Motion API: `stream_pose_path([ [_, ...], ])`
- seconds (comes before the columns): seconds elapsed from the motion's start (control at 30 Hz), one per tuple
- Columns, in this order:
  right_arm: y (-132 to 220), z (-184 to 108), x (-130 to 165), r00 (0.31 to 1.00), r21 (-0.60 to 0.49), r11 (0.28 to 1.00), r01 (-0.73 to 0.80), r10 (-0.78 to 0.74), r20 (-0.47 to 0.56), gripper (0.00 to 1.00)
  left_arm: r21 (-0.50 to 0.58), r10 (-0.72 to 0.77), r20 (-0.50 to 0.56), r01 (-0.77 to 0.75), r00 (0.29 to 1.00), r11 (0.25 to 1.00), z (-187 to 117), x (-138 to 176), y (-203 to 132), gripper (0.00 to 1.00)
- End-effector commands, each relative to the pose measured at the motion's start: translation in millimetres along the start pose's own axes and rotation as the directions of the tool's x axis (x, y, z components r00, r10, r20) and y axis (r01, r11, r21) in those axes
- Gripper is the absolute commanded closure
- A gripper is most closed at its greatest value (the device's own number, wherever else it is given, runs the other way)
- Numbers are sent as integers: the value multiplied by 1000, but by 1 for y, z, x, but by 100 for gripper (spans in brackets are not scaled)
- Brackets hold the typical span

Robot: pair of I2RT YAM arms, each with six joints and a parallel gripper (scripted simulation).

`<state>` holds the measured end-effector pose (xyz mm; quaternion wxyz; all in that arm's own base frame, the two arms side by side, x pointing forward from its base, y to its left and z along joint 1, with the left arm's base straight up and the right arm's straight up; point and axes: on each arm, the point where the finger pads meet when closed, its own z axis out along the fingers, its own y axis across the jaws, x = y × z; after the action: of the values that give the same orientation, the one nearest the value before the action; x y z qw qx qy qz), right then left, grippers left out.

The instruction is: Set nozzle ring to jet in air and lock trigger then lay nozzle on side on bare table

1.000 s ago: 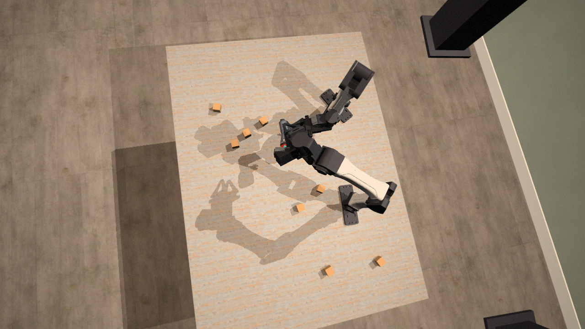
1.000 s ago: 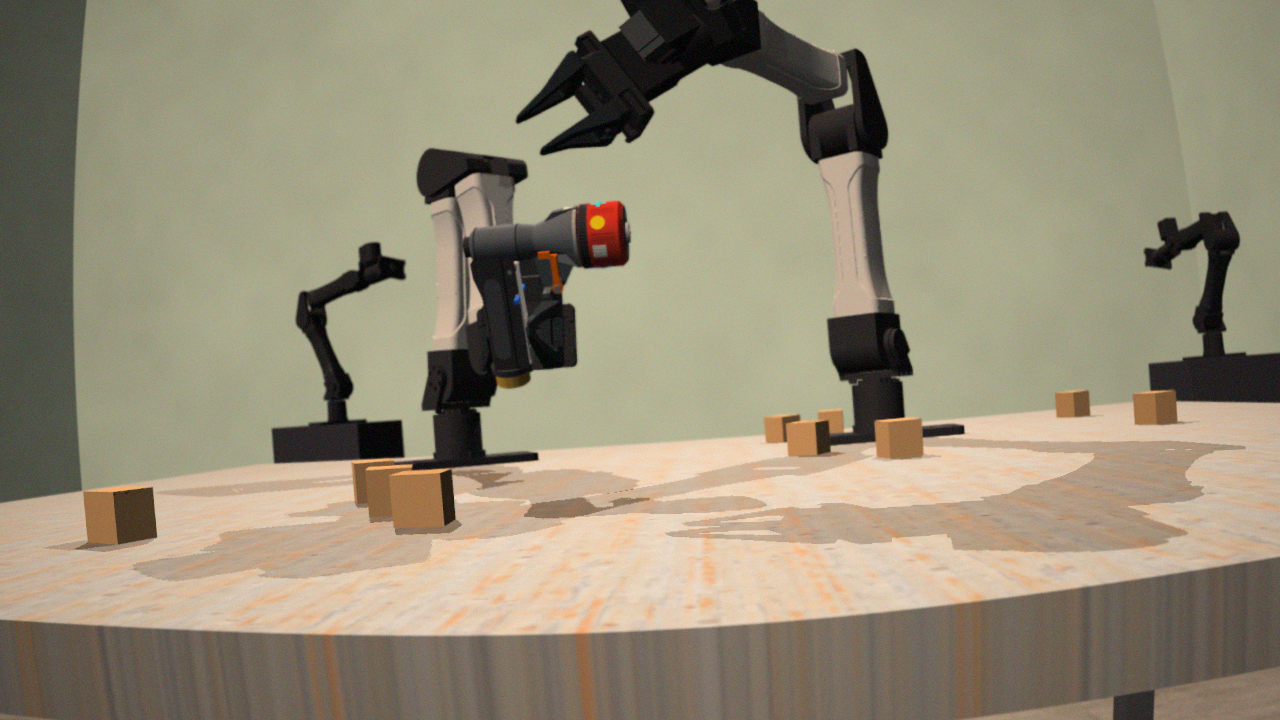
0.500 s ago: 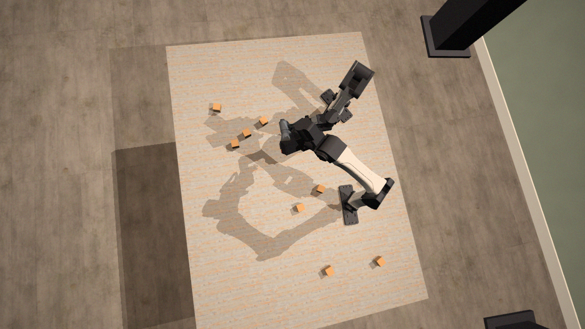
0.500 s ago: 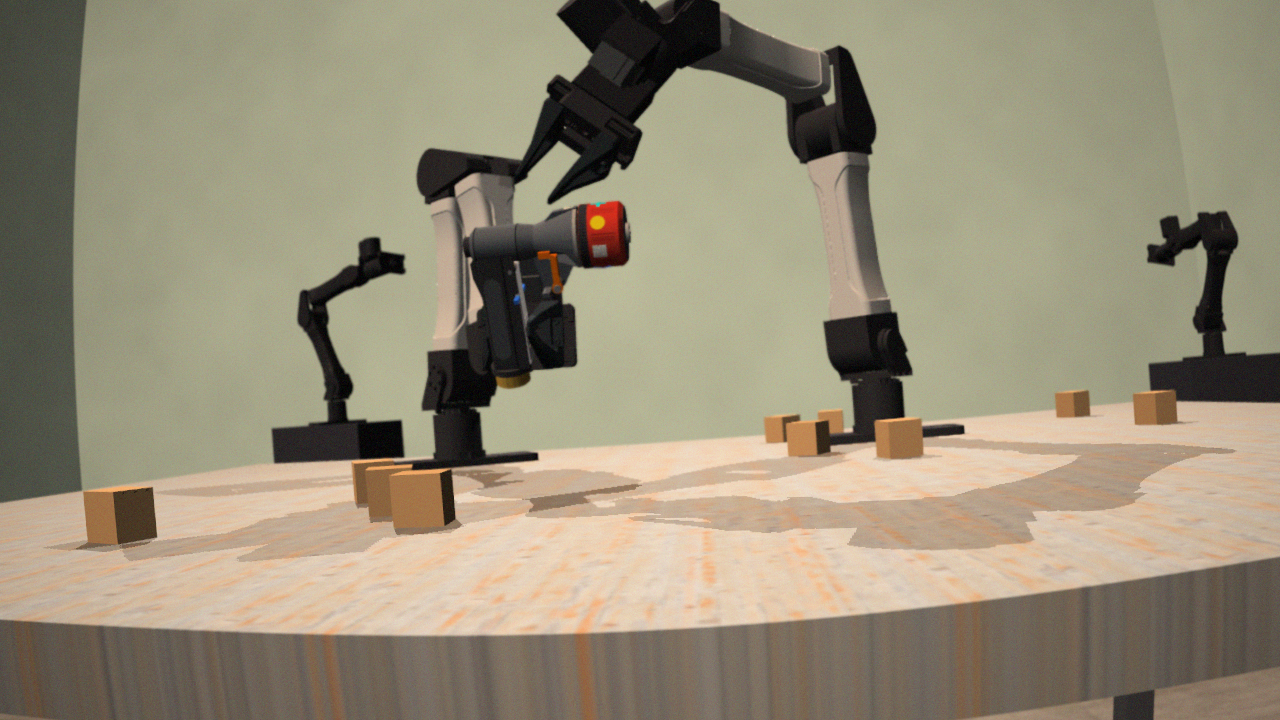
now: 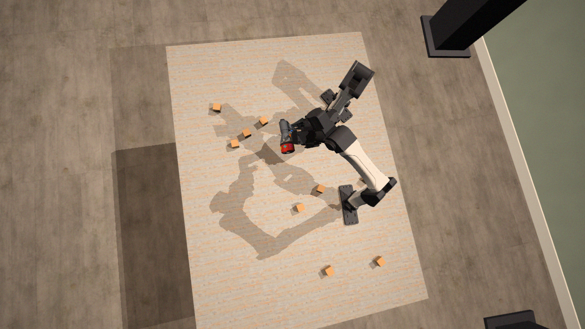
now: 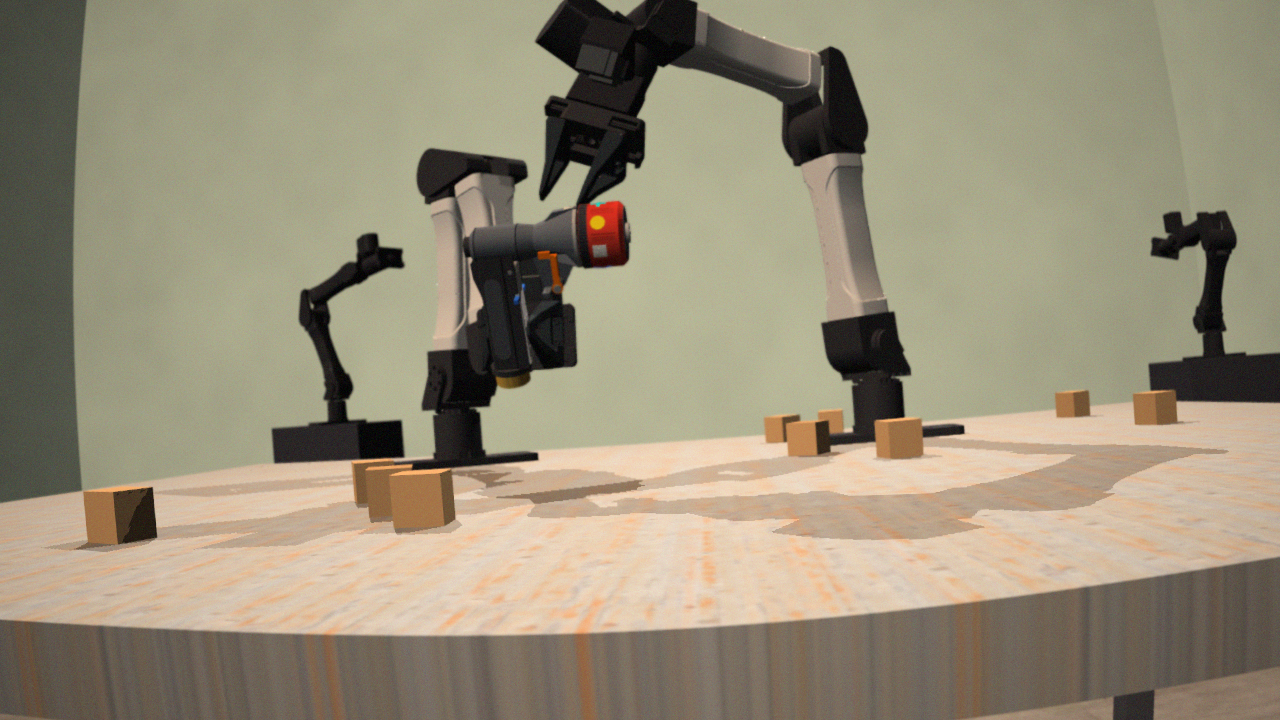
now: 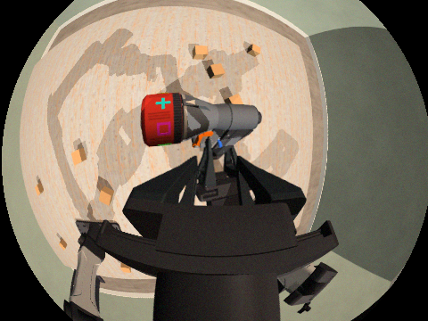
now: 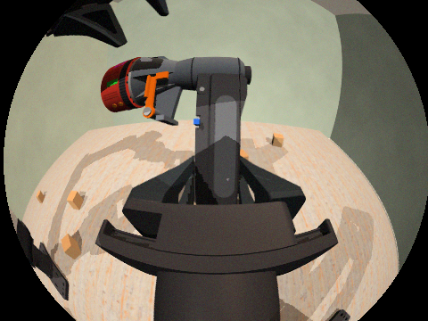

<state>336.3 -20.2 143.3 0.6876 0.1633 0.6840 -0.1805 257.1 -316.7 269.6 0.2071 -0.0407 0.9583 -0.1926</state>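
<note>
The hose nozzle hangs above the surface, handle grasped by the right end effector; the left end effector (parted, empty) could, misaligned, knock it loose.

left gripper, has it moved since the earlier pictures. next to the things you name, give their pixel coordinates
yes, in the exterior view the left gripper [image 5: 300, 133] [image 6: 562, 198] [image 7: 217, 161] [image 8: 142, 29] has come down, its fingertips now nearer the table [image 5: 388, 282] [image 6: 716, 573] [image 7: 45, 116] [image 8: 292, 273]
</note>
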Motion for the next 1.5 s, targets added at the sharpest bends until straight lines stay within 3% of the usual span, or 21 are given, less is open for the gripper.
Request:
stream_pose_path([
  [0.0,3,6,-42,984,0,991,-133,132,122,64,-186,149,58,-136,987,973,-12,4,16,63],
  [0.3,3,6,-42,984,0,991,-133,132,122,64,-122,124,36,-119,992,985,-10,14,-3,63],
  [0.4,3,6,-42,984,0,991,-133,132,122,64,-79,97,79,-91,992,993,-31,2,-2,63],
  [0.53,3,6,-42,984,0,991,-133,132,122,64,-83,116,77,-110,990,990,-27,2,-2,63],
  [0.57,3,6,-42,984,0,991,-133,132,122,64,-135,131,47,-124,990,983,-11,7,15,63],
  [0.63,3,6,-42,984,0,991,-133,132,122,64,-84,142,61,-136,988,987,-19,10,-2,63],
  [0.67,3,6,-42,984,0,991,-133,132,122,64,-119,122,58,-114,991,986,-14,5,11,63],
  [0.8,3,6,-42,984,0,991,-133,132,122,64,-141,131,26,-126,991,982,8,11,11,63],
  [0.9,3,6,-42,984,0,991,-133,132,122,64,-112,133,44,-128,990,985,-1,9,5,63],
  [1.33,3,6,-42,984,0,991,-133,132,122,64,-147,131,21,-127,991,981,36,10,14,63],
  [1.43,3,6,-42,984,0,991,-133,132,122,64,-143,131,24,-126,991,982,36,10,14,63],
  [1.47,3,6,-42,984,0,991,-133,132,122,64,-96,131,55,-125,990,987,19,7,5,63],
])
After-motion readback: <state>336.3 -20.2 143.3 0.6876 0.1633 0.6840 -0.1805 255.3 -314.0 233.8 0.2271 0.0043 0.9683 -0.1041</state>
